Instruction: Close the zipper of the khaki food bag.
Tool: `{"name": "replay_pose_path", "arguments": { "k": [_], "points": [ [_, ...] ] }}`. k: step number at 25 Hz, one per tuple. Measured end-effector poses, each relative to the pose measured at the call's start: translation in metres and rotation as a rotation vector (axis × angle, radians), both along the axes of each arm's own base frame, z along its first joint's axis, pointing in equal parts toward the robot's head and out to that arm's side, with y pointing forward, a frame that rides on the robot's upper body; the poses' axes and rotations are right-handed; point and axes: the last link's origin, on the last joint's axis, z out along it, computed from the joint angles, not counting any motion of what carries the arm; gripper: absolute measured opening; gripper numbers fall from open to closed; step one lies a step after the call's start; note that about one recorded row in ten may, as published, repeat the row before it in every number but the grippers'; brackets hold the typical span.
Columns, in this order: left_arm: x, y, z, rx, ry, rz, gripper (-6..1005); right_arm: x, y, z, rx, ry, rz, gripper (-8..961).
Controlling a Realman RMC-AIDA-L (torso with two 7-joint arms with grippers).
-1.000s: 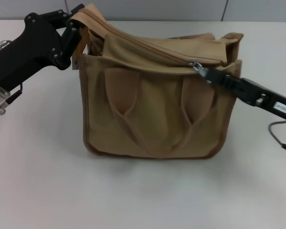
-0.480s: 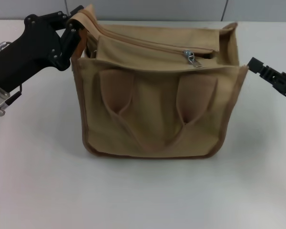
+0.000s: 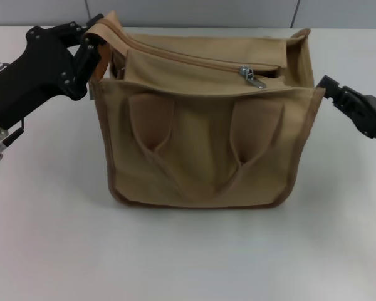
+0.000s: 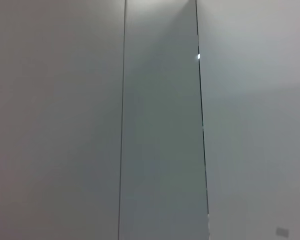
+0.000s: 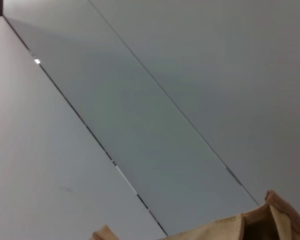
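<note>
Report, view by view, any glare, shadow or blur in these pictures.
Head view: even light, soft shadow under the boxy tan canvas food bag, a glint on the small silver zipper slider. Left wrist view: only plain grey wall panels. Right wrist view: wall panels, with the bag's edge blurred.

Left gripper [image 3: 95,45] sitting at the upper left of the head view, fingers starting to open, black arm trailing down-left to the frame edge, right gripper [image 3: 329,86] hovering at the right edge, arm exiting right
</note>
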Motion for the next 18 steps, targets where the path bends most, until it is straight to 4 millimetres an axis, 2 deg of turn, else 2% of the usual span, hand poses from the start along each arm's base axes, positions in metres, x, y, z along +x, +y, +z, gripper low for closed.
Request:
{"name": "replay_pose_path", "arguments": {
  "k": [5, 10, 11, 15, 17, 18],
  "points": [
    [-0.001, -0.003, 0.008, 0.028, -0.039, 0.000, 122, -0.003, 0.001, -0.002, 0.022, -0.011, 0.025, 39],
    [-0.008, -0.003, 0.043, 0.113, -0.121, 0.033, 148, -0.008, 0.003, -0.005, 0.022, -0.014, 0.046, 220],
    [-0.009, -0.004, 0.047, 0.119, -0.124, 0.036, 153, -0.008, 0.003, -0.005, 0.022, -0.014, 0.046, 223],
    [-0.010, -0.006, 0.052, 0.124, -0.122, 0.039, 386, -0.011, 0.003, -0.007, 0.035, -0.023, 0.071, 237],
    [-0.010, -0.006, 0.052, 0.124, -0.122, 0.039, 502, -0.012, 0.002, -0.008, 0.046, -0.028, 0.088, 284],
    [-0.018, -0.011, 0.052, 0.112, -0.046, 0.052, 560, -0.013, 0.001, -0.009, 0.046, -0.027, 0.090, 308]
  ]
}}
